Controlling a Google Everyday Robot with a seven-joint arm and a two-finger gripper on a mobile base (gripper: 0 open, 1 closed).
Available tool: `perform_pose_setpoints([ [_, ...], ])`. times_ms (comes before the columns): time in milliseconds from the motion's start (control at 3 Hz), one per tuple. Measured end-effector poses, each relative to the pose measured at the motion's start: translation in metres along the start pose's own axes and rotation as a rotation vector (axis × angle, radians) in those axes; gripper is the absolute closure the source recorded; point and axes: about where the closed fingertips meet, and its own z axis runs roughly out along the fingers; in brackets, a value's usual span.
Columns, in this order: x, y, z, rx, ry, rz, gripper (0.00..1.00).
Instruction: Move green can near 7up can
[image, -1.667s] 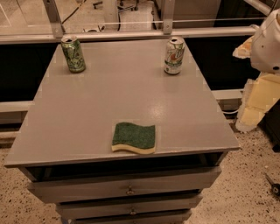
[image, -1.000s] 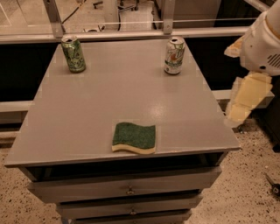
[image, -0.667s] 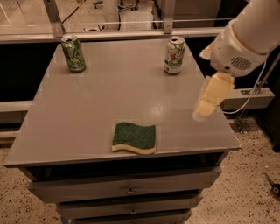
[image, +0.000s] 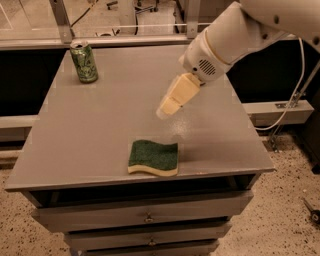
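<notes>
Arm (image: 240, 30) has swung in from frame right; pincer (image: 175, 97) now above table (image: 75, 140) centre, spread: cannot tell. The green can (image: 84, 61) sits untouched upper left; 7up can hidden behind arm, so approach barely begun

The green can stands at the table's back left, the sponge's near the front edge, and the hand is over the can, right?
Not quite. In the camera view the hand is over the middle of the table, well apart from the green can. The can does stand back left, and the sponge lies near the front edge.

Gripper (image: 165, 110) down-left of outstretched arm (image: 240, 30)
</notes>
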Motion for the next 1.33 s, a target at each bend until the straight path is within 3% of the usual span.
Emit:
perform_pose_setpoints([
  [1000,-0.021,-0.004,0.018,-0.001,-0.074,0.027,0.0],
  [1333,-0.048,-0.009,0.066,-0.009,-0.152,0.028,0.0],
])
